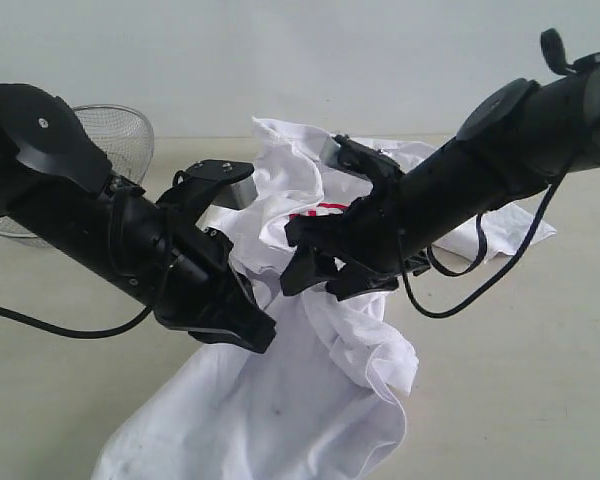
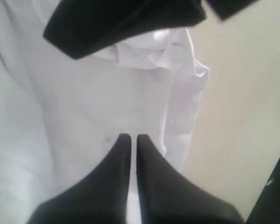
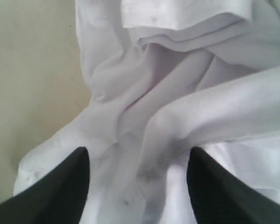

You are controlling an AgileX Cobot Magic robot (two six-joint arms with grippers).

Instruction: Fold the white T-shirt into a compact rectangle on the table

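The white T-shirt (image 1: 310, 390) is bunched up and lying on the table (image 1: 520, 380), with a bit of red lettering (image 1: 315, 212) showing near its top. My left gripper (image 1: 242, 322) comes in from the left and is shut on nothing, above the shirt. In its wrist view the fingertips (image 2: 130, 137) are pressed almost together with white cloth (image 2: 84, 102) below them. My right gripper (image 1: 325, 280) hangs open just beside it, over the bunched cloth. Its wrist view shows the jaws (image 3: 137, 154) spread wide over wrinkled fabric (image 3: 177, 93), gripping nothing.
A wire mesh basket (image 1: 115, 130) stands at the back left behind the left arm. A loose black cable (image 1: 480, 285) droops under the right arm. Bare beige tabletop (image 2: 242, 93) lies beside the shirt on both sides (image 3: 32, 70).
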